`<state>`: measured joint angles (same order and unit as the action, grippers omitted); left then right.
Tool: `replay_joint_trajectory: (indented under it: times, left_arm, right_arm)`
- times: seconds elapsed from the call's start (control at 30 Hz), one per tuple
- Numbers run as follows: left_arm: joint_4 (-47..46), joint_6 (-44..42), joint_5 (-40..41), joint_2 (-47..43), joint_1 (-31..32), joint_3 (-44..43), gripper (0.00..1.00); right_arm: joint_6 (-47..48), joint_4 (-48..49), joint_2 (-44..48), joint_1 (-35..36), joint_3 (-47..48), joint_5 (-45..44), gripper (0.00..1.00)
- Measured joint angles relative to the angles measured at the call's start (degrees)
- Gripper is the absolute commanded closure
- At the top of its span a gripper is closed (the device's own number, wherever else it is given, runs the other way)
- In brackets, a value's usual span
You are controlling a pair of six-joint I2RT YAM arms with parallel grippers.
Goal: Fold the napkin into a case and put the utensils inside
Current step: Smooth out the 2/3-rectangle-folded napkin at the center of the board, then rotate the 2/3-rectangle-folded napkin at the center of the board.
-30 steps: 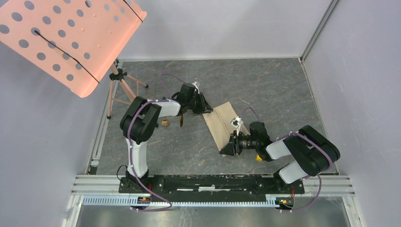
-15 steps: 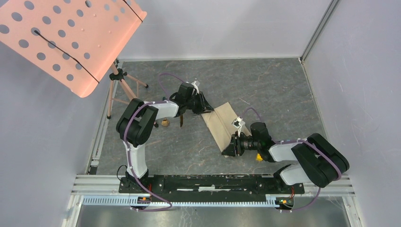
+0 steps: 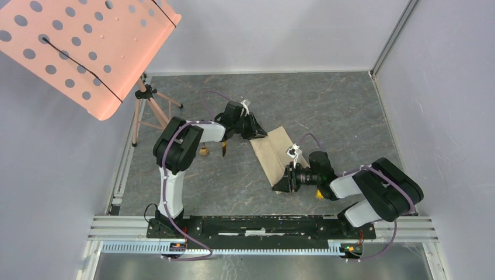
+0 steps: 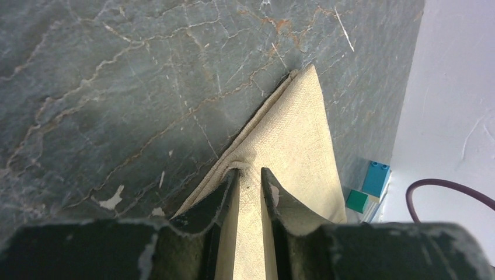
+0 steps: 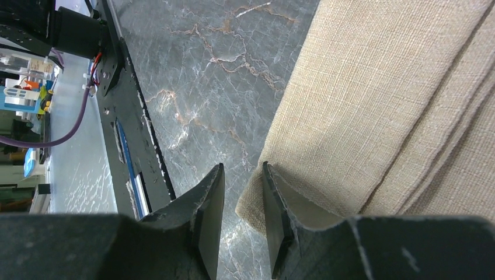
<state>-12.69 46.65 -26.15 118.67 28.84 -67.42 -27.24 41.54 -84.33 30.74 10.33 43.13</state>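
Observation:
The beige napkin (image 3: 274, 153) lies folded into a long strip, slanting across the middle of the stone table. My left gripper (image 3: 260, 134) rests on its far left corner. In the left wrist view its fingertips (image 4: 250, 172) stand a narrow gap apart on the napkin (image 4: 297, 134), with cloth showing between them and puckered at the left tip. My right gripper (image 3: 280, 182) is at the near corner. In its wrist view the jaws (image 5: 240, 168) stand open with the napkin's (image 5: 379, 87) corner between them, touching the right finger. The utensils (image 3: 223, 149) lie left of the napkin, partly under my left arm.
A pink perforated panel (image 3: 87, 52) on a tripod (image 3: 149, 111) overhangs the far left corner. Blue (image 4: 376, 178) and green (image 4: 356, 201) blocks lie by the wall beyond the napkin. A yellow block (image 3: 319, 194) peeks from under my right arm. The mounting rail (image 3: 262, 224) runs along the near edge.
Both grippers have stayed at the napkin's two ends. The arms' elbows have shifted slightly sideways and back, and the napkin has not visibly moved.

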Motion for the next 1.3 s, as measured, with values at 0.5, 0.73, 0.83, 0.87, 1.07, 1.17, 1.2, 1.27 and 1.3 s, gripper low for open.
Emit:
replay_joint_trajectory:
  times: [0.5,0.73,0.83,0.87,1.07,1.17,1.2,1.27,1.3]
  left_arm:
    - [7.0,-0.7,-0.3,-5.8,0.3,-1.7,0.5]
    - [6.9,-0.9,0.2,-19.0,0.3,5.4,0.43]
    - [6.7,-0.8,0.9,-22.6,0.3,11.2,0.41]
    - [6.8,-0.8,1.6,-23.4,0.3,13.4,0.41]
    - [7.3,0.1,3.6,-23.0,0.4,20.3,0.37]
    - [5.4,1.0,3.7,-21.0,0.5,20.5,0.37]
    - [4.9,1.2,3.8,-20.3,0.6,20.4,0.38]
    - [4.0,1.5,4.3,-18.9,0.8,20.2,0.38]
    - [3.7,1.6,4.7,-18.0,0.8,19.9,0.38]
  right_arm:
    - [0.5,-4.6,2.7,0.1,2.5,-1.1,0.55]
    - [9.1,-23.2,11.7,-0.5,10.7,-9.7,0.47]
    - [12.0,-30.1,14.4,-1.6,12.4,-14.0,0.47]
    - [12.9,-32.2,15.1,-1.9,12.9,-15.5,0.48]
    - [15.9,-41.9,17.6,-3.3,14.9,-24.8,0.44]
    - [16.5,-45.0,19.4,-4.5,14.9,-28.1,0.41]
    - [16.7,-45.6,20.0,-4.9,14.9,-28.9,0.42]
    - [17.0,-46.8,21.1,-5.8,14.9,-30.4,0.41]
    - [17.1,-47.2,21.4,-6.3,14.9,-31.3,0.4]
